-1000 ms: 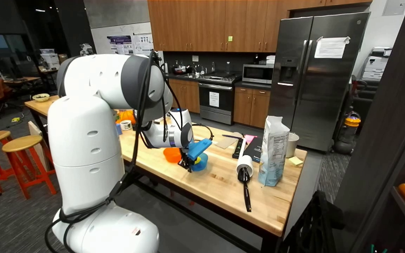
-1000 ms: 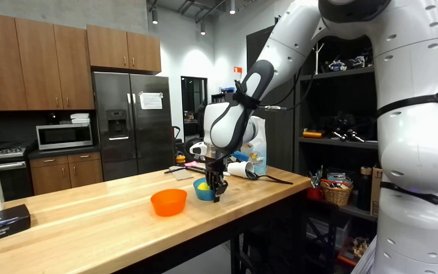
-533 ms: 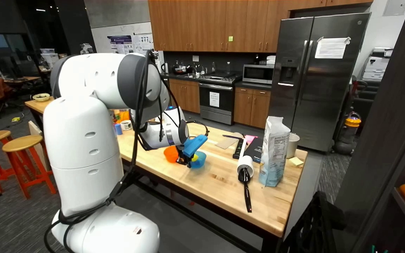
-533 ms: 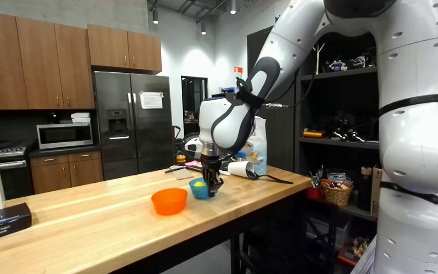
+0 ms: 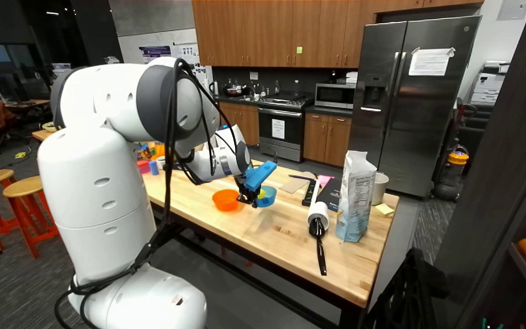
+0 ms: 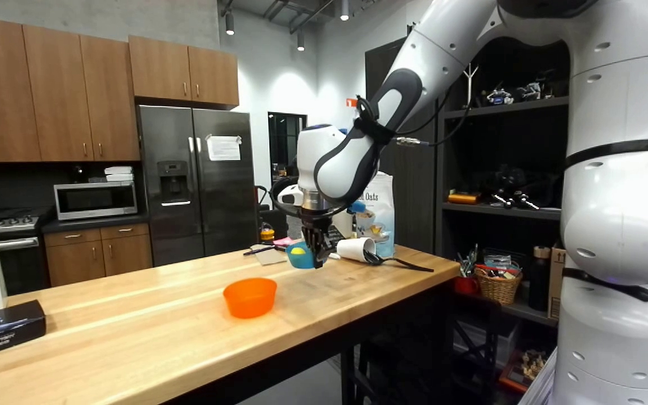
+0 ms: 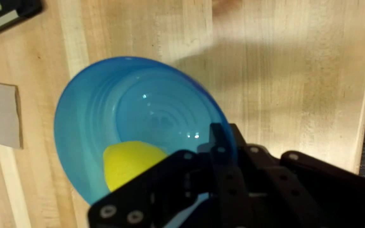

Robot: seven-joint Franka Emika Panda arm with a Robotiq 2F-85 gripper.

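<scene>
Claw [image 7: 228,134] now pinches blue bowl [image 7: 86,104] by the rim; bowl has shifted and looks lifted off the desk [image 6: 149,315], yellow item [image 7: 128,164] inside, orange bowl [image 6: 250,299] nearby. Grip seems secure: blue bowl travels with claw.

Observed: blue bowl [image 7: 157,101], ring pattern inside; solid yellow object [image 7: 130,163]; orange bowl [image 6: 250,298]; black gripper [image 7: 226,134]; tan counter [image 6: 149,332] with paler grain stripes.

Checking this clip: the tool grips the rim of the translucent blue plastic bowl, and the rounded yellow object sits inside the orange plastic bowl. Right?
The bowl is wrong: the wrist view shows the rounded yellow object inside the translucent blue plastic bowl, not the orange plastic bowl. The tool does grip the blue rim.
</scene>
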